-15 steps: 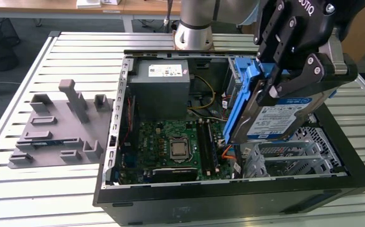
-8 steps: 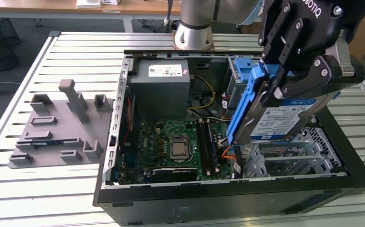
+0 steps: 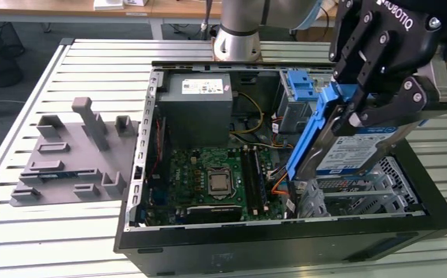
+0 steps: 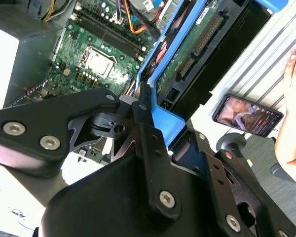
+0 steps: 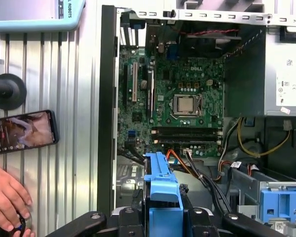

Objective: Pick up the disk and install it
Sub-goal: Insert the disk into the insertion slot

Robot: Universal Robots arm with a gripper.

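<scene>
The disk (image 3: 353,155), a silver drive with a white-and-blue label in a blue plastic carrier, hangs on edge and tilted over the exterior view's right part of the open computer case (image 3: 278,246). My gripper (image 3: 368,114) is shut on its upper end, black fingers clamping the blue frame. Under the disk sits the metal drive cage (image 3: 362,194). In the second wrist view the disk's green circuit-board underside (image 4: 195,47) faces the camera, with the gripper (image 4: 140,111) pinching the blue frame. In the first wrist view the blue carrier (image 5: 163,190) points toward the case's inside.
Inside the case lie the green motherboard (image 3: 216,174), a grey power supply box (image 3: 196,104), cables and a blue latch piece (image 3: 301,87). A grey fixture plate (image 3: 69,156) lies on the exterior view's left. A phone (image 5: 22,131) and a person's hand (image 5: 7,197) rest beside the case.
</scene>
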